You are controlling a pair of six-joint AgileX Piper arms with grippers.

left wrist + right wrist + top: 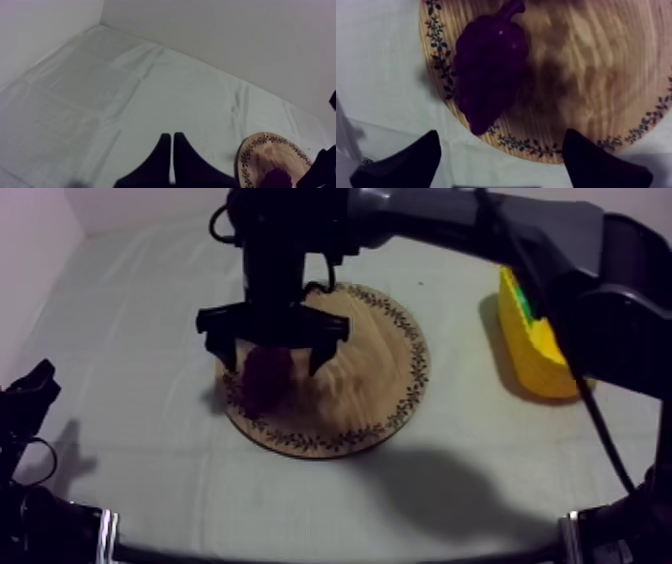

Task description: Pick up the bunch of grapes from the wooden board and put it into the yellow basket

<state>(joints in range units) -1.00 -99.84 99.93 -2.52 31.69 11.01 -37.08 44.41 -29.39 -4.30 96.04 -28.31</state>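
Near the left edge of the round patterned wooden board (370, 388), well apart from the yellow basket (535, 348), the glossy dark-purple bunch of grapes (488, 65) lies under my wide-open right pincer (272, 360), my left pincer (171, 136) pressed together.

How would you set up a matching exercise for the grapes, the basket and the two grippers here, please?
Column one:
1. grapes
2. basket
3. left gripper
4. right gripper

Column two:
a. open, over the board
b. yellow
c. shut on nothing
d. purple, lying on the board near its rim

Pairs: 1-d, 2-b, 3-c, 4-a.
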